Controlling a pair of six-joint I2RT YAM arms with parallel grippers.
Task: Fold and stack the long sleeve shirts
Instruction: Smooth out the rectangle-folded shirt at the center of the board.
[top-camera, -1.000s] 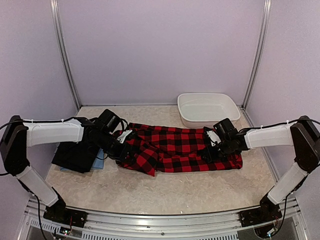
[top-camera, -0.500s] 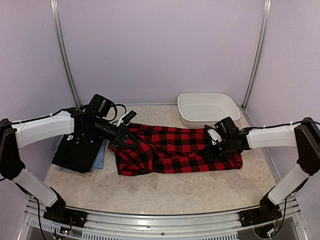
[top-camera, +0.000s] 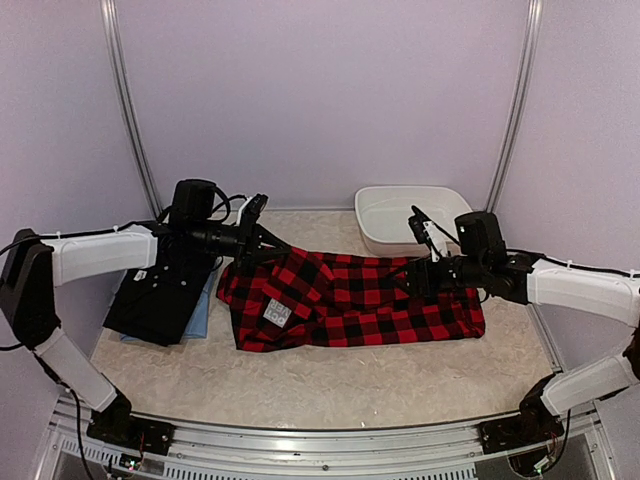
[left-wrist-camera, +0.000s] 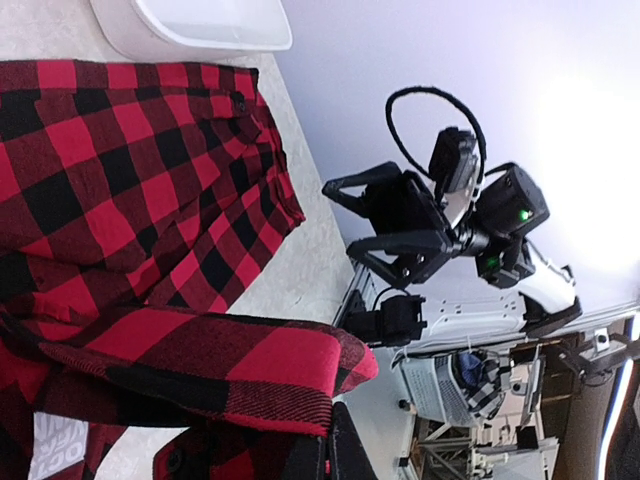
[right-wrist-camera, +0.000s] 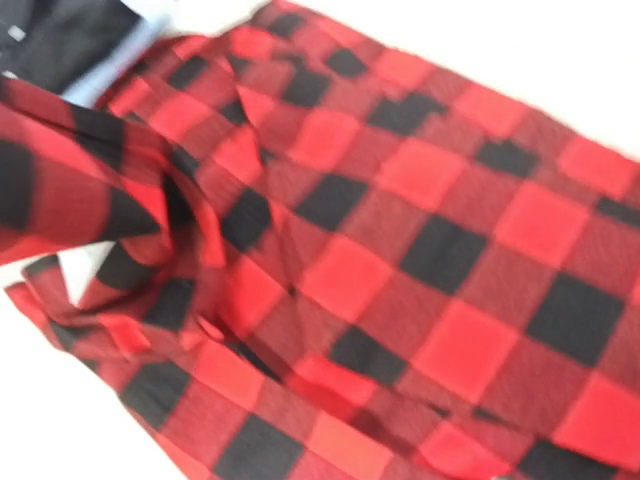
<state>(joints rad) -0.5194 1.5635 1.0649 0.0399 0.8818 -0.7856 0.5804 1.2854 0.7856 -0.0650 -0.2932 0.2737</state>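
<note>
The red-and-black checked flannel shirt lies spread across the middle of the table, with a white label showing near its left end. My left gripper is shut on the shirt's left edge and holds it off the table. That folded edge sits in the jaws in the left wrist view. My right gripper is raised over the shirt's right part, and the cloth lies flat below it. The flannel fills the blurred right wrist view, hiding the fingers. A black shirt lies folded at the left on a light blue one.
The white rectangular basin stands at the back right, just behind my right gripper. Purple walls close in the table on three sides. The black and light blue shirts also show at the top left of the right wrist view.
My left gripper has lifted the flannel's left edge up and back, so the label side now shows. My right gripper has risen off the table.
</note>
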